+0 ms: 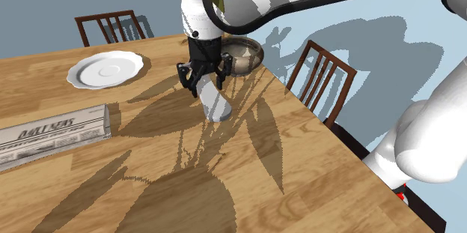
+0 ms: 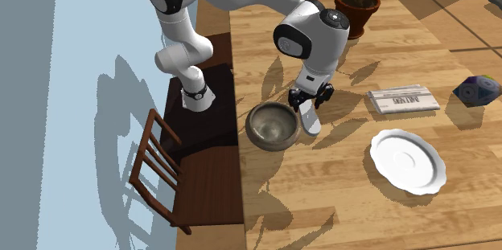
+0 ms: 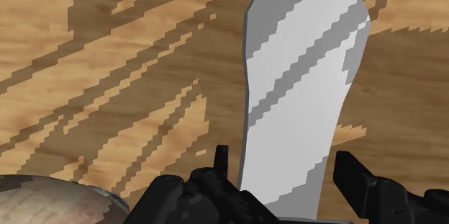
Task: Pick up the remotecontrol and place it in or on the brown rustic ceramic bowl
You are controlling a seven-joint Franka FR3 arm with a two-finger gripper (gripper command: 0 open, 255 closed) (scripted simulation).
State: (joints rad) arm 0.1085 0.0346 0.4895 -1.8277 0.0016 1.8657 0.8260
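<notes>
Wrist view: gripper (image 3: 279, 161) open, black fingers standing either side of the near end of the remotecontrol (image 3: 302, 78), slivers of wood showing on both sides, so nothing is held yet. It is drawn plain pale grey and lies flat on the wooden table (image 1: 299, 179), long body running away from the fingers. The brown bowl (image 3: 43, 197) sits just beside the gripper. This looks like the grasp step. Best done by closing squarely across the narrow end, centred so it doesn't twist. Lift straight up before crossing the rim, because with an end grip the far end may droop.
</notes>
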